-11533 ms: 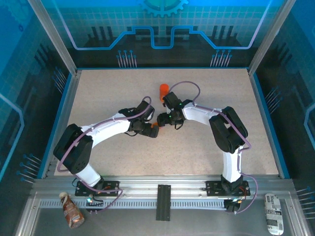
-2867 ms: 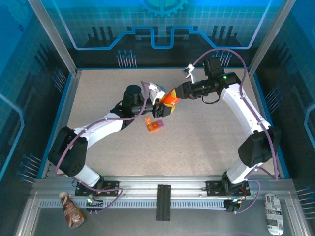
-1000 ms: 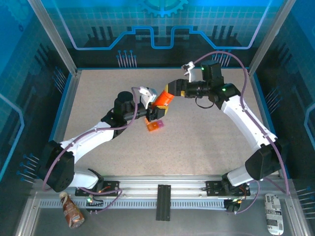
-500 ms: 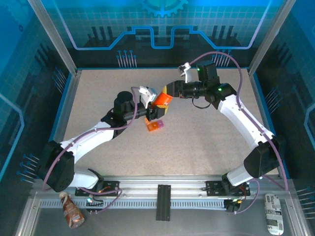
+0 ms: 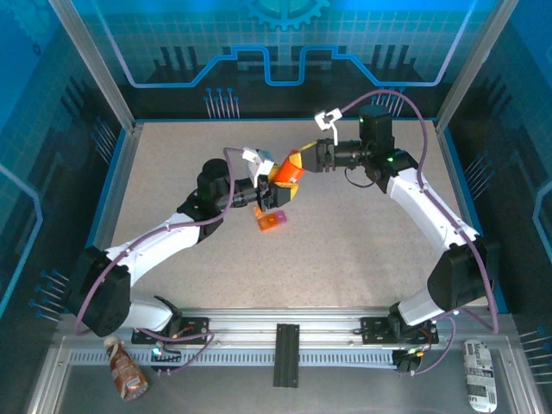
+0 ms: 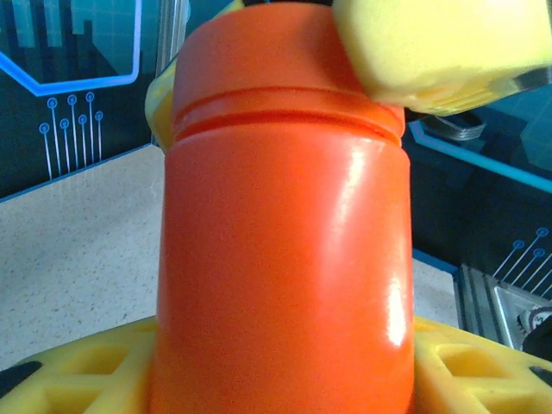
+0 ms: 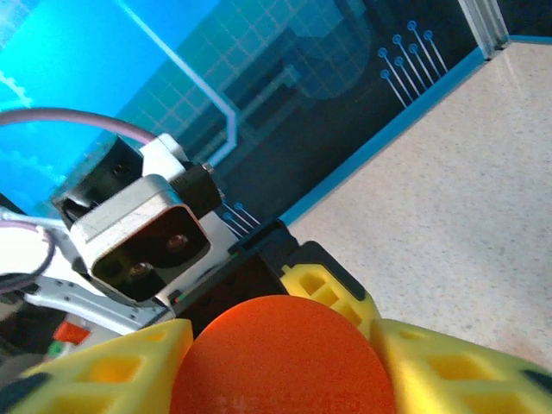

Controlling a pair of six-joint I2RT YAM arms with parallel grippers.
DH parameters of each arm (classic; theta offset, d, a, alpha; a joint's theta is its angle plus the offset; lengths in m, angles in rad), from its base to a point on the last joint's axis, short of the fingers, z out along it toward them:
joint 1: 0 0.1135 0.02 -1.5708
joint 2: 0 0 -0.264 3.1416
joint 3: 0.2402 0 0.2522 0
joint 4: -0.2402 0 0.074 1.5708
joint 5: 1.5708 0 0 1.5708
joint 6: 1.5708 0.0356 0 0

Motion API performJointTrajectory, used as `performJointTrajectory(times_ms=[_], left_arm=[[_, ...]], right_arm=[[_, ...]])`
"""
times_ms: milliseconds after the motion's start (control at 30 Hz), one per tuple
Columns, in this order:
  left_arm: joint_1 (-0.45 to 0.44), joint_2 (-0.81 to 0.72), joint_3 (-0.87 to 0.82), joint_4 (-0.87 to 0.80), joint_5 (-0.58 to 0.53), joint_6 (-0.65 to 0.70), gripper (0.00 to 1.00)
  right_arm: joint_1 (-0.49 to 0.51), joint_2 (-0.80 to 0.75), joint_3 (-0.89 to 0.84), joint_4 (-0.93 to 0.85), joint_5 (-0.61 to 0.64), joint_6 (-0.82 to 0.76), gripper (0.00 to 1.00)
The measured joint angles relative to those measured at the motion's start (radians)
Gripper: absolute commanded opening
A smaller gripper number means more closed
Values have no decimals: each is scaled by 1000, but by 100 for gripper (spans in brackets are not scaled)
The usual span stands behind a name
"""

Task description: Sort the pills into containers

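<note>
White shells and black joints clad the left arm (image 5: 164, 241) and right arm (image 5: 424, 203), lilac cables (image 5: 402, 96) looping alongside, with yellow ribbed fingers (image 7: 108, 369) at the tool end.

Small orange-and-pink containers (image 5: 269, 221), lying flat

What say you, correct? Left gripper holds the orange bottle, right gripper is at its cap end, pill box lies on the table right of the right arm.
Wrong on one thing. Top external view: the pill box lies on the table between the arms, just nearside of the left gripper. Left gripper holds the orange bottle, right gripper is at its cap end.
</note>
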Motion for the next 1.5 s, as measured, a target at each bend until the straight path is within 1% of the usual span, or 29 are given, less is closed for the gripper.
performJointTrajectory(times_ms=[33, 67, 133, 233, 333, 433, 533, 633, 933, 1133, 1300, 1433, 1500], left_arm=[[0, 0, 0, -3, -2, 2, 0], [-1, 2, 0, -7, -9, 8, 0], [-2, 5, 0, -19, -37, 29, 0], [-2, 8, 0, -45, -99, 87, 0], [-2, 17, 0, -60, -168, 155, 0], [-2, 35, 3, -70, -218, 215, 0], [-2, 60, 17, -86, -241, 249, 0], [-2, 78, 28, -92, -249, 257, 0], [-7, 85, 45, -95, -253, 275, 0], [-10, 85, 47, -95, -253, 275, 0], [-14, 85, 48, -95, -253, 275, 0], [-15, 85, 48, -95, -253, 275, 0], [-15, 85, 48, -94, -253, 275, 0]], right_arm=[[-6, 0, -9, 40, 1, 33, 77], [-14, -2, -18, 74, 7, 64, 78], [-36, -8, -36, 117, 37, 128, 78], [-69, -23, -54, 129, 112, 231, 77], [-77, -48, -55, 65, 230, 305, 76], [-72, -82, -51, -21, 340, 343, 76], [-54, -98, -21, -103, 428, 348, 78], [-26, -97, 21, -158, 478, 343, 80], [63, -60, 82, -203, 526, 321, 79], [91, -25, 87, -233, 562, 303, 79], [93, -12, 87, -240, 570, 296, 72], [95, -2, 87, -240, 570, 292, 62], [95, 4, 87, -240, 570, 290, 59]])
